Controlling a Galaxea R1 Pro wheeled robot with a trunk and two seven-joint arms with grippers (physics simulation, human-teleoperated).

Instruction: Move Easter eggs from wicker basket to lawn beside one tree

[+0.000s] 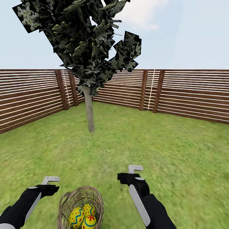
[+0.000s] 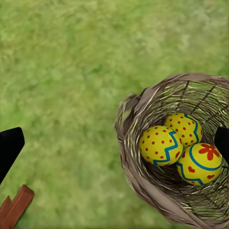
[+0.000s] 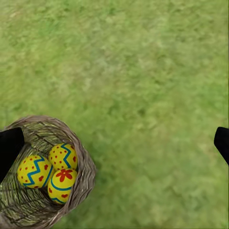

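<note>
Still nested together – three bright yellow zigzag-banded Easter eggs (image 2: 179, 143) inside brown woven wicker basket (image 1: 94, 197) on mottled green lawn (image 1: 178, 152), between left hand (image 1: 51, 183) and right hand (image 1: 131, 174), both spread wide, empty. Best lowered straight over one egg – clear of rim.

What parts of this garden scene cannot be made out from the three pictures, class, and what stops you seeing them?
- Brown woven wicker basket: its base is cut off by the head view's lower edge.
- Yellow eggs with blue zigzags and red marks: their undersides are hidden, each by its neighbours and the basket wall.
- Dark-leaved tree with grey trunk: its crown is cut off by the head view's top edge.
- Left gripper: just dark fingertips at the left wrist view's edges.
</note>
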